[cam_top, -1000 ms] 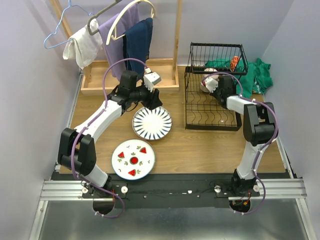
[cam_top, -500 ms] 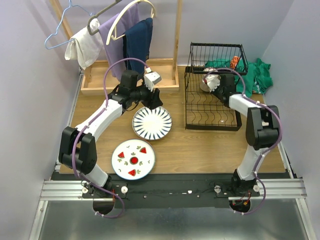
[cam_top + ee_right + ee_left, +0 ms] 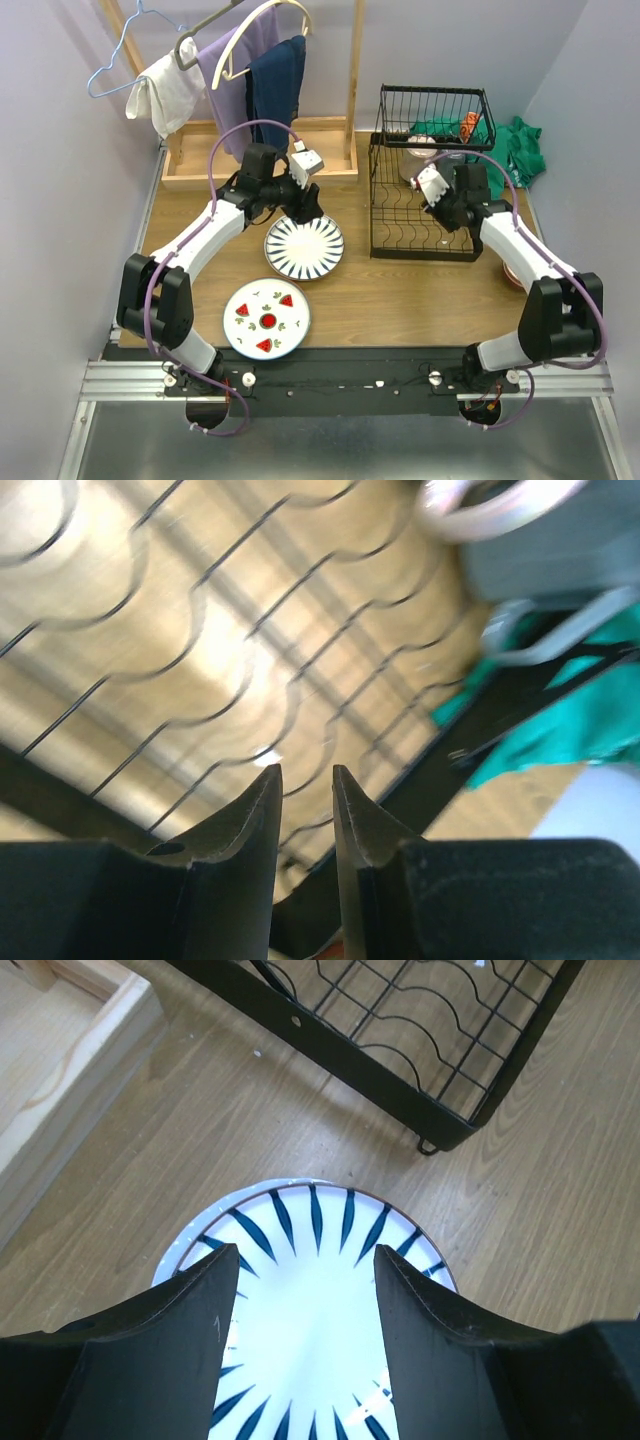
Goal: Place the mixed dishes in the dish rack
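Observation:
The white plate with dark-blue stripes (image 3: 304,247) lies flat on the table left of the black wire dish rack (image 3: 372,200). My left gripper (image 3: 308,208) hangs open well above its far edge. In the left wrist view the open gripper (image 3: 305,1255) frames the plate (image 3: 310,1310), with the rack (image 3: 400,1080) beyond. The fruit plate (image 3: 266,318) lies nearer the front. My right gripper (image 3: 440,205) is over the rack's lower tier, slightly open and empty (image 3: 307,770) above the wires (image 3: 200,620). A pale mug (image 3: 480,510) sits at the rack's back (image 3: 420,142). A red bowl (image 3: 513,274) peeks out beside the right arm.
A wooden clothes stand (image 3: 258,170) with hangers and hanging clothes fills the back left. A green cloth (image 3: 520,150) with an orange item (image 3: 468,125) lies behind the rack at the right. Walls close in on both sides.
My right gripper has drawn back from the rack's rear toward its front right, and the right elbow has swung out to the right. My left gripper has stayed over the striped plate.

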